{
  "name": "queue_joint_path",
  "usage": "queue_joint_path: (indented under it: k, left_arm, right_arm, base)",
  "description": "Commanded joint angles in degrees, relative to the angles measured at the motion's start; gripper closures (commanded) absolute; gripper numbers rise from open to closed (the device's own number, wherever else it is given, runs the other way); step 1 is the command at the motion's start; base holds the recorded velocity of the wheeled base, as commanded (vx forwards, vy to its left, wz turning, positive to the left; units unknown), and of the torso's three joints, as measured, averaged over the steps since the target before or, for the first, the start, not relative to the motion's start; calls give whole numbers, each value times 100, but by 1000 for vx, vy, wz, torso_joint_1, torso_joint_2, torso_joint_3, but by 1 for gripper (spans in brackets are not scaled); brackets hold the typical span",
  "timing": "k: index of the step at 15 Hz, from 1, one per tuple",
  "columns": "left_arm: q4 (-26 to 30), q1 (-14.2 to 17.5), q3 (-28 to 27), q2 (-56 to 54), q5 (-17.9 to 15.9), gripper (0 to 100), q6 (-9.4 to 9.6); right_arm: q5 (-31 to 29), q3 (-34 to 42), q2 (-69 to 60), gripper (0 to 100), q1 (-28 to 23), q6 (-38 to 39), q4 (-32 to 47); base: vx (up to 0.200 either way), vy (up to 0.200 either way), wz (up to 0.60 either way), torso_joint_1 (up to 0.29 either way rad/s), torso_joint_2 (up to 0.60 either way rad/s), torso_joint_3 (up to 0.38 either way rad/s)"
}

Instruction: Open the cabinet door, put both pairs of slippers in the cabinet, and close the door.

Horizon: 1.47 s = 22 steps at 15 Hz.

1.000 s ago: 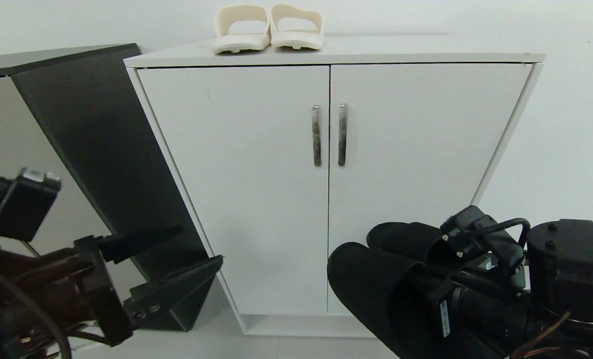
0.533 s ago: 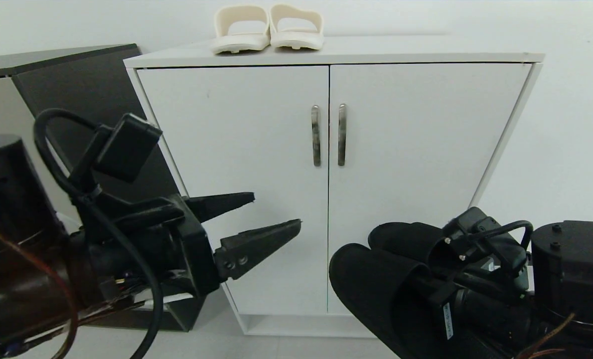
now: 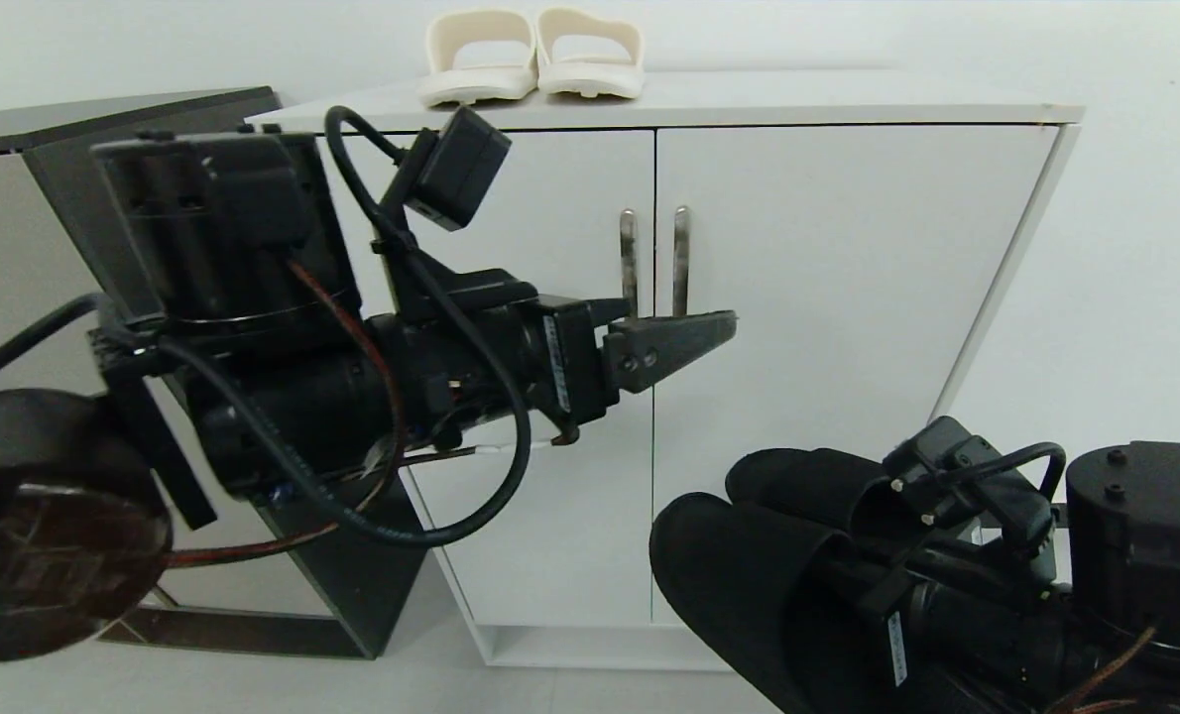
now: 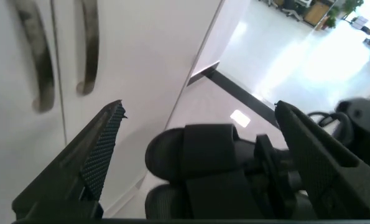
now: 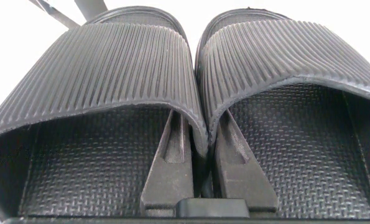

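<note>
A black stand (image 3: pixel 74 109) sits just beside the white cabinet (image 3: pixel 848 297), on its left side. The left pincer (image 3: pixel 677 322) is up in front of the cabinet doors, right by the two metal handles (image 3: pixel 630 248). Its fingers are spread wide and hold nothing. Both cabinet doors are shut. The cream slippers (image 3: pixel 533 59) sit side by side on top of the cabinet, near its left end. The black slippers (image 3: pixel 768 535) are low down in front of the cabinet's right door. The right pincer (image 5: pixel 200 124) grips them. Its two fingers squeeze the inner sides of both slippers together.
</note>
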Motion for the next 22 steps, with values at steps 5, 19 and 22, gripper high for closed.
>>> queue_joint_path:
  k: [5,19,22]
  left_arm:
    - [632,91,-1154,566,-708,0,-63]
    - [957,408,-2042,1374,-242,0,69]
    - [966,408,-2226,1603,-242,0,78]
  right_arm:
    - [-8,-7,-38,100,3,-12,4]
    - [-8,-16,50,100,3,-3,4]
    - [-8,-7,50,100,3,-3,4]
  base:
    - [0,0,0,0,0,0]
    - [0,0,0,0,0,0]
    - [0,0,0,0,0,0]
